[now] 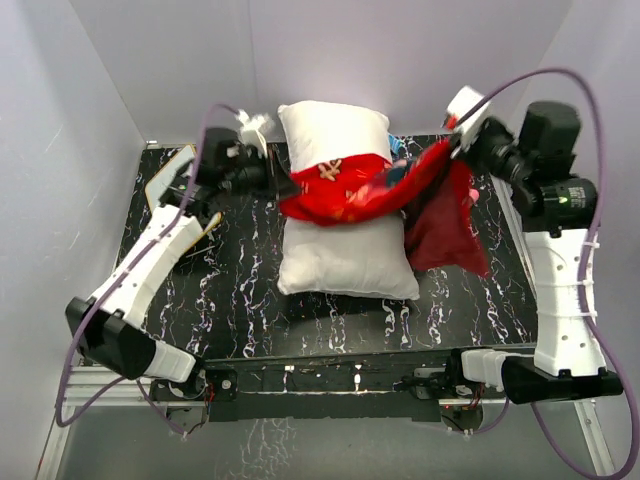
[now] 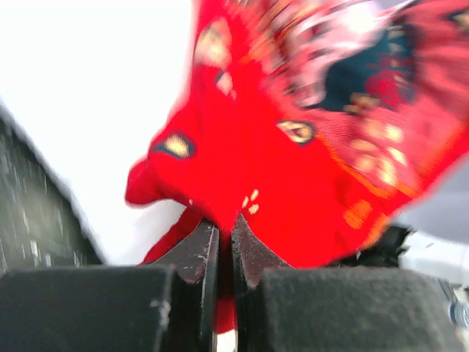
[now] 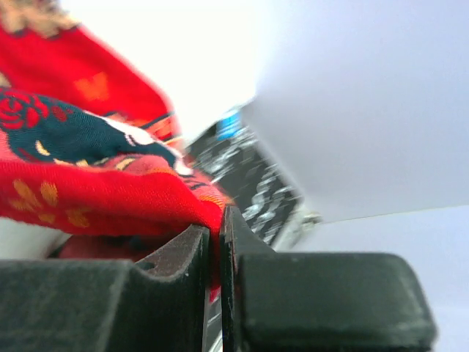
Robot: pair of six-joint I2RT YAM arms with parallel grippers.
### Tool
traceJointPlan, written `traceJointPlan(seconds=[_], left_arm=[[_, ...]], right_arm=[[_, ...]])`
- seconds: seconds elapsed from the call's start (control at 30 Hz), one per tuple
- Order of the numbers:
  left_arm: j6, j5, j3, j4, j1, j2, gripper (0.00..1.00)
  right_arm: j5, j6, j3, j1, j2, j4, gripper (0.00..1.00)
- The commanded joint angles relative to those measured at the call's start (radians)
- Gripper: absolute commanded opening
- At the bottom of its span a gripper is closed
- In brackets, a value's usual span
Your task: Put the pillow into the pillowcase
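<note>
Clenching the pillowcase (image 1: 365,188) at its 9 and 3 o'clock edges, left claw (image 2: 226,233) and right claw (image 3: 217,224) stretch it across the pillow (image 1: 345,255) on the desk (image 1: 240,300); we judge it limp, light, best held by hems.

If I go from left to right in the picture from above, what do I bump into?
Left gripper → pillow → right gripper. The pillowcase stretches from one gripper to the other over the pillow, so it has no single place.

Pillowcase (image 1: 365,188) stretched across pillow (image 1: 345,255); left gripper (image 1: 284,187), right gripper (image 1: 453,147) seemingly pinching ends.
</note>
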Motion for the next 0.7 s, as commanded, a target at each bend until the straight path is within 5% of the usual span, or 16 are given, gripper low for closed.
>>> traceJointPlan(seconds=[0.0, 0.3, 0.67], left_arm=[[-0.038, 0.018, 0.291, 0.12, 0.006, -0.168, 0.0], [-0.154, 0.101, 0.369, 0.325, 0.005, -0.311, 0.0], [-0.314, 0.291, 0.382, 0.523, 0.006, -0.342, 0.0]], right_arm=[[0.192, 0.211, 0.274, -0.001, 0.022, 0.374, 0.08], [0.22, 0.308, 0.68, 0.0, 0.089, 0.388, 0.08], [0.126, 0.322, 0.812, -0.001, 0.049, 0.336, 0.08]])
